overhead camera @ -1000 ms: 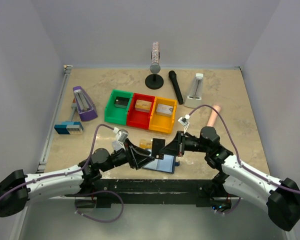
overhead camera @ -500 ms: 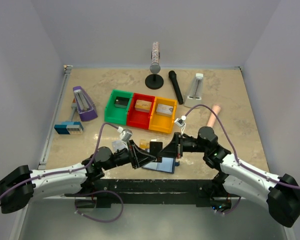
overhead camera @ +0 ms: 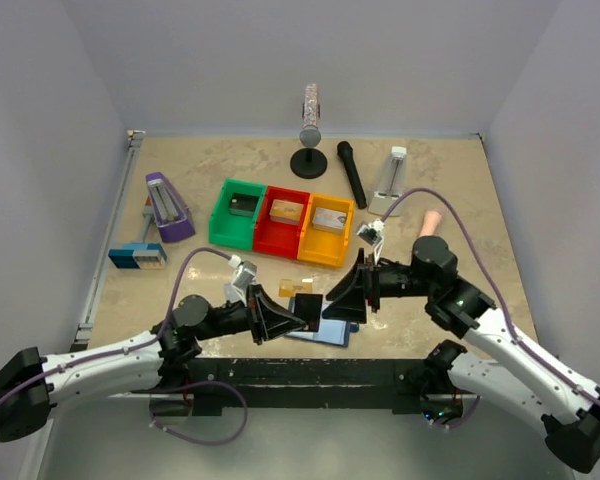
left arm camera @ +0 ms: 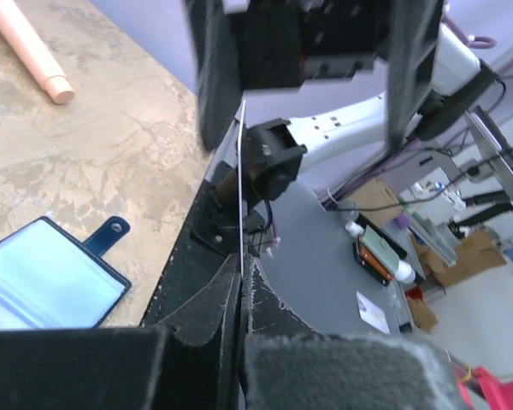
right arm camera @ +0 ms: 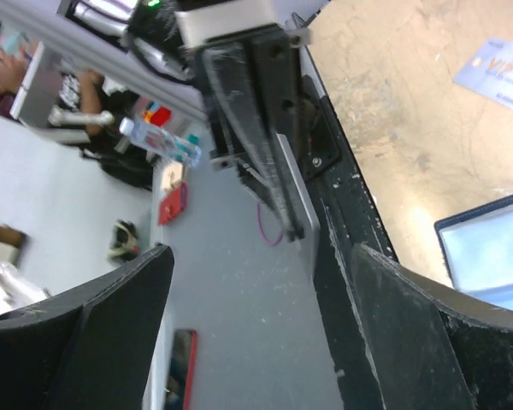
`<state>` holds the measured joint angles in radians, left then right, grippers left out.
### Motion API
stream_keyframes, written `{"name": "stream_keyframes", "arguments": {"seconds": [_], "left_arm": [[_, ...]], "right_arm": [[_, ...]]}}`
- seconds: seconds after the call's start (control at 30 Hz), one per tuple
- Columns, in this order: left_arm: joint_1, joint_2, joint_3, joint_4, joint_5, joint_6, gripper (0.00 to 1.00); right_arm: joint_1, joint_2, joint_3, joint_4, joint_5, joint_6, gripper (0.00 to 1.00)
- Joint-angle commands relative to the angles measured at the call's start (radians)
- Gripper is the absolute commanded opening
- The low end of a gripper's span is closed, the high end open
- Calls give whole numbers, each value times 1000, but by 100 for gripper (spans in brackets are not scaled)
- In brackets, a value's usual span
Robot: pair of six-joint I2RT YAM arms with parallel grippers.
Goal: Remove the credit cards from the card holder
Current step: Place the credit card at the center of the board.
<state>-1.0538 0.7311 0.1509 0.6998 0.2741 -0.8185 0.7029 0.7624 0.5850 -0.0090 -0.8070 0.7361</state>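
My left gripper (overhead camera: 298,318) (left arm camera: 240,273) is shut on a thin dark credit card (overhead camera: 306,303), seen edge-on as a pale line (left arm camera: 240,171) in the left wrist view. My right gripper (overhead camera: 332,303) (right arm camera: 261,252) stands open just right of that card, its fingers (left arm camera: 212,77) on either side and off it. The navy card holder (overhead camera: 320,331) (left arm camera: 43,286) (right arm camera: 487,248) lies open on the table below them, pale lining up. A yellow-gold card (overhead camera: 288,288) lies behind it. A silvery card (right arm camera: 496,64) lies on the table.
Green (overhead camera: 236,212), red (overhead camera: 284,219) and yellow (overhead camera: 326,228) bins with small boxes stand behind. Further off are a black microphone (overhead camera: 352,173), a round stand (overhead camera: 309,160), a grey metronome (overhead camera: 391,182), a purple one (overhead camera: 166,207), a blue-and-white gadget (overhead camera: 137,256) and a peach cylinder (overhead camera: 429,224).
My left gripper has closed on the dark card. My right gripper has opened, let go of the card and drawn back slightly to the right.
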Motion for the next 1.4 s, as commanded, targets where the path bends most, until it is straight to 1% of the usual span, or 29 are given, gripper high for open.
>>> {"name": "stream_keyframes", "arguments": {"seconds": [0.0,0.1,0.13,0.17,0.2,0.33,0.43,0.57,0.73,0.93,1.0,1.03,1.1,1.2,1.3,1.37], "left_arm": [[25,-82,88,-234,213,80,0],[25,-67,156,-345,357,107,0],[25,-52,173,-364,400,108,0],[25,-30,191,-381,465,110,0],[25,-16,209,-411,496,116,0],[25,42,320,-601,540,215,0],[25,80,375,-680,553,266,0],[25,135,415,-680,567,282,0],[25,188,450,-666,582,285,0],[25,191,461,-671,571,295,0],[25,191,461,-672,570,295,0],[25,188,461,-672,568,295,0],[25,188,461,-672,565,295,0],[25,185,463,-672,560,300,0],[25,185,461,-672,562,300,0],[25,185,461,-672,559,302,0]], "right_arm": [[1,-34,226,-467,-37,-283,90],[1,-8,321,-627,-28,-384,89],[3,0,341,-655,-6,-401,87],[1,11,355,-681,-12,-418,84],[3,12,363,-687,-18,-425,84],[7,21,355,-680,-57,-425,82],[20,32,339,-661,-63,-412,80],[67,51,312,-615,-46,-386,75],[110,77,300,-568,-23,-362,66],[133,101,279,-522,-12,-334,56],[139,109,266,-502,0,-317,51],[141,112,260,-490,5,-311,46],[144,114,250,-470,8,-299,40],[147,112,245,-454,6,-291,34],[148,115,245,-453,-3,-291,32],[150,115,242,-453,-4,-290,28]]}}
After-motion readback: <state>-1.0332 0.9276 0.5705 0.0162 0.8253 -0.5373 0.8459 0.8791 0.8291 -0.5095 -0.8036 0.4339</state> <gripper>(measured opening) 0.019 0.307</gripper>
